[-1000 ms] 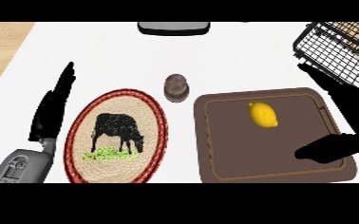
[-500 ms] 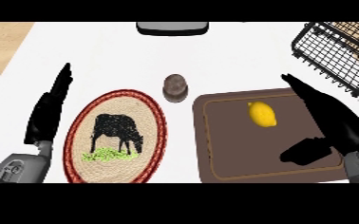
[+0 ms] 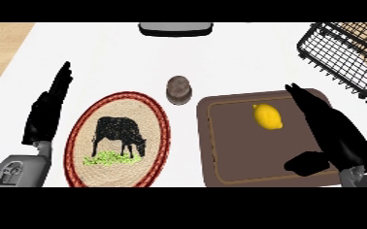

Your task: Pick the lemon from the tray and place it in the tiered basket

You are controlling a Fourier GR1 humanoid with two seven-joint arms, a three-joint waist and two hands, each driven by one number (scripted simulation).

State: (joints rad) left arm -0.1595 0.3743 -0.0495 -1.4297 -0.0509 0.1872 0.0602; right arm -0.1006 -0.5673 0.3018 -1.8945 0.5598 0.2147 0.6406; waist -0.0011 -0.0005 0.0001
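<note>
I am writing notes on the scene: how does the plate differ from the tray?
The plate is oval, straw-coloured with a red rim and a black cow picture; the tray is rectangular and plain dark brown. The plate carries nothing, while the tray holds the lemon. Both lie flat on the white counter.

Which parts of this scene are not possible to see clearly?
- Basket: head view, cut off by the right edge; its tiers do not show.
- Grey object: cut off at the top.
- Tray: its right part is hidden under the right robot hand.
- Small brown object: too small to identify.
</note>
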